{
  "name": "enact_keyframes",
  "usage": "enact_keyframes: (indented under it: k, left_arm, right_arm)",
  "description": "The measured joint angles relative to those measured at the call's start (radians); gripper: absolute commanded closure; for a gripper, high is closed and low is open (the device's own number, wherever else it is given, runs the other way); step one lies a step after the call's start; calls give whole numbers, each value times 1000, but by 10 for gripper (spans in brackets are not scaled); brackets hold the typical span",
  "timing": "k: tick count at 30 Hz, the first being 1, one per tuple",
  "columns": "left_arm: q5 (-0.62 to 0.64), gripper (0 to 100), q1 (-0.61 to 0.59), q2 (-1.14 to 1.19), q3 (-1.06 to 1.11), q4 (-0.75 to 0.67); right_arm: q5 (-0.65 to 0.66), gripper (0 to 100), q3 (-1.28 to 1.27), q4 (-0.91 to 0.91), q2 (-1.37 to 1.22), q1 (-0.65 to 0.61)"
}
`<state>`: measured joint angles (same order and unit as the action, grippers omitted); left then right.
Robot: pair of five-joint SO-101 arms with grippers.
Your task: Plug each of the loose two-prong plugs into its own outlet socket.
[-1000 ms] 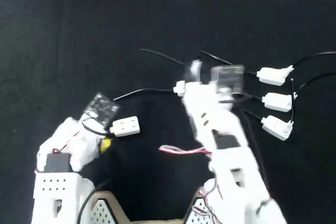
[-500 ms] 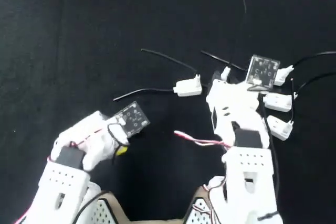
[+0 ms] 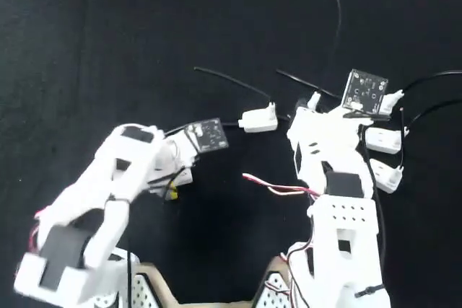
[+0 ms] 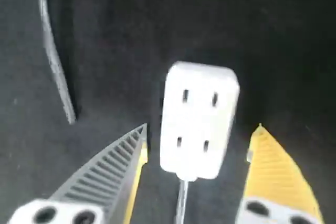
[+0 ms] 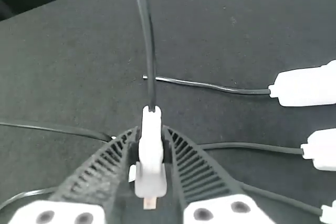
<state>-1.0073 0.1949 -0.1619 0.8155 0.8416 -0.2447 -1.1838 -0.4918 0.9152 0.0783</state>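
Black cloth tabletop [image 3: 108,48]. Right end effector [image 5: 151,139] is clamped on a white two-prong plug [image 5: 151,156] with a black cord, near a row of white corded sockets [image 3: 382,139]. Left end effector [image 4: 200,129], spread wide, straddles a white four-slot outlet socket [image 4: 198,114] without contact.

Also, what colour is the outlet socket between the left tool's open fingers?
White. The outlet socket shows best in the left wrist view.

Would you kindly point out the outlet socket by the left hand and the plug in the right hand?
outlet socket [image 4: 198,121], left wrist view, middle of its face.
plug [image 5: 150,150], right wrist view, its white body.
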Motion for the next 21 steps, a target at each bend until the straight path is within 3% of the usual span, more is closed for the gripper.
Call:
enact_keyframes:
  k: [6, 17, 21]
  left_arm:
    - [-3, 977, 40, 92, -58, 8]
    - [46, 970, 60, 12, -173, 247]
    - [103, 969, 51, -49, -213, 270]
  right_arm:
    - [0, 986, 0, 0, 0, 0]
    - [0, 986, 0, 0, 0, 0]
    - [0, 986, 0, 0, 0, 0]
